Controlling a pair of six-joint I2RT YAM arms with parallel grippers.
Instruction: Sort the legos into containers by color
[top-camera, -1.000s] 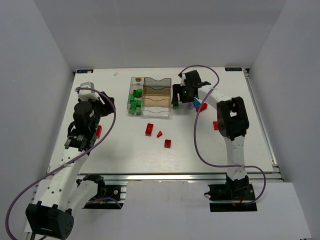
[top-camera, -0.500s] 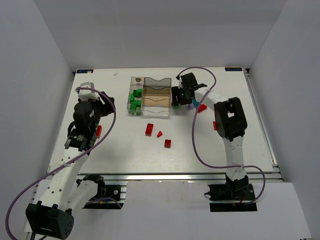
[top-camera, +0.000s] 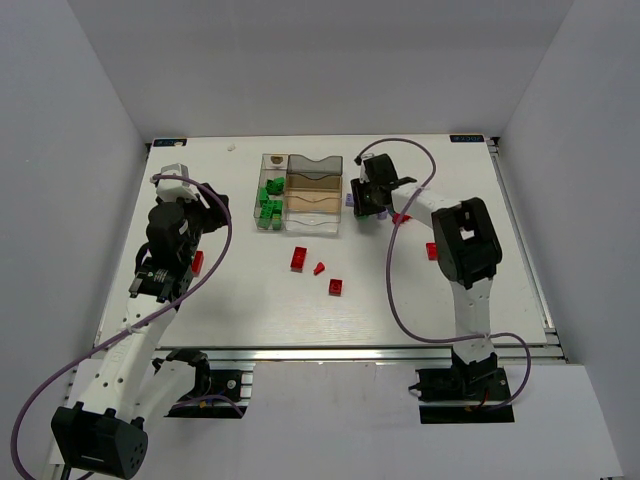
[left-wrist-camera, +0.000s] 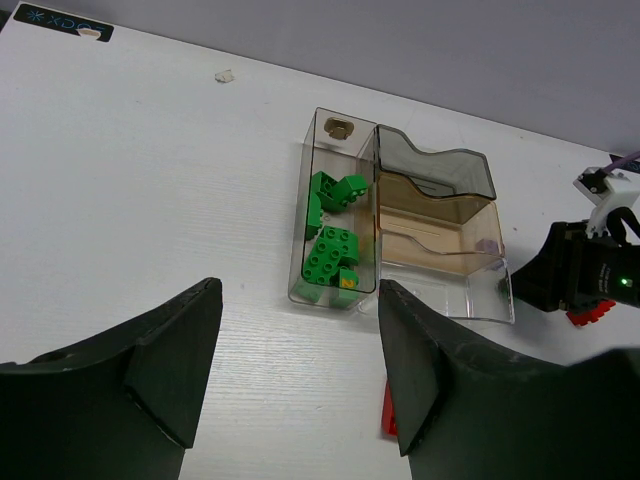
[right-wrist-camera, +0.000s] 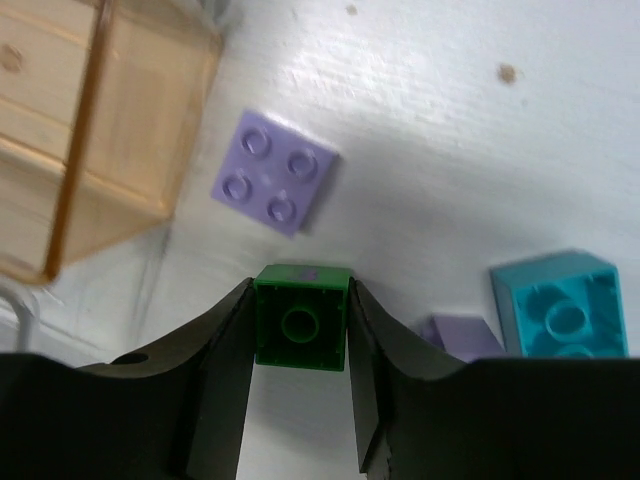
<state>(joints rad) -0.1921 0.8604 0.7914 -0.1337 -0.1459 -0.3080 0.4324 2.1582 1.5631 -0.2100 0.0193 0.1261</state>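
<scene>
From above, the clear brown-tinted plastic organizer tray (top-camera: 315, 178) sits toward the far middle of the white worktop (top-camera: 250, 310). Its long narrow compartment on the left holds a heap of green studded bricks (top-camera: 268, 207), and the wider compartments look empty. Three red bricks (top-camera: 319, 268) lie loose in front of the tray, well apart from it, with more red ones farther out on either side. The right claw (top-camera: 368, 197) is low over the worktop just beside the tray's right end, where the unsorted pieces cluster. This view hides what it holds. The left arm stands back on the left side, out of the way.

In the left wrist camera, the left claw (left-wrist-camera: 300, 300) hangs high with its fingers spread wide and nothing between them. It is aimed at the tray, so it reads as waiting. All the green bricks seen here lie in the narrow compartment, which marks it as the green bin.

In the right wrist camera, the right claw's fingers press on both flanks of a small green brick (right-wrist-camera: 301, 320), which shows a round-socketed face to the lens. Whether the brick is clear of the surface cannot be told. A lilac square four-stud plate (right-wrist-camera: 275, 185) lies just beyond it, near the tray's corner. A light-blue brick (right-wrist-camera: 560, 300) and another lilac piece (right-wrist-camera: 460, 335) lie to the right. The brick's likely destination is the narrow compartment on the tray's far side, so the carry would have to cross the tray.
</scene>
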